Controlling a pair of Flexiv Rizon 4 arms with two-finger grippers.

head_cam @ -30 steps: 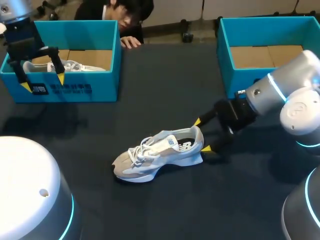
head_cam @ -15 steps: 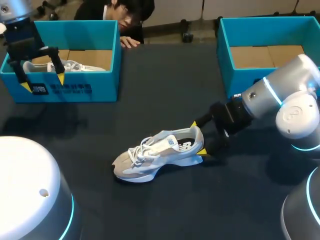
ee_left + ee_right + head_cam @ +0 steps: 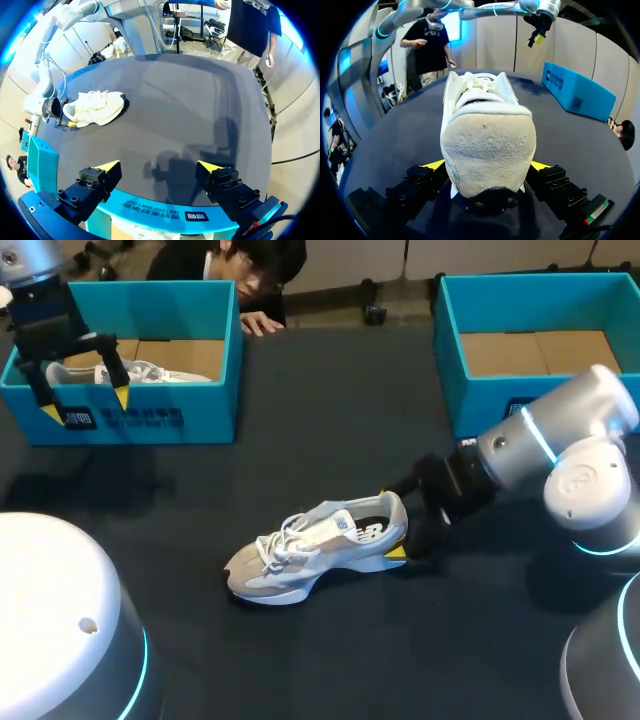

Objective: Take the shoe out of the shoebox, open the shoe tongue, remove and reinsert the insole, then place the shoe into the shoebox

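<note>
A white and beige sneaker [image 3: 318, 544] lies on its sole in the middle of the dark table, toe toward my left. My right gripper [image 3: 398, 523] is at its heel, open, one finger on each side. In the right wrist view the suede heel [image 3: 489, 150] sits between the yellow fingertips [image 3: 435, 164]; I cannot tell whether they touch it. My left gripper [image 3: 84, 405] hangs open and empty over the front wall of the left blue shoebox [image 3: 150, 420]. From the left wrist view the sneaker [image 3: 95, 107] lies far ahead of that gripper [image 3: 157, 167], with the box wall [image 3: 160, 212] under it.
A second white shoe [image 3: 140, 370] lies inside the left shoebox. A second blue shoebox [image 3: 480, 390] with a bare cardboard floor stands at the back right, just behind my right arm. A person's hand [image 3: 262, 325] rests at the table's far edge.
My right gripper has slid a little farther leftward, with the heel still between its fingers. The sneaker and my left arm have not moved.
</note>
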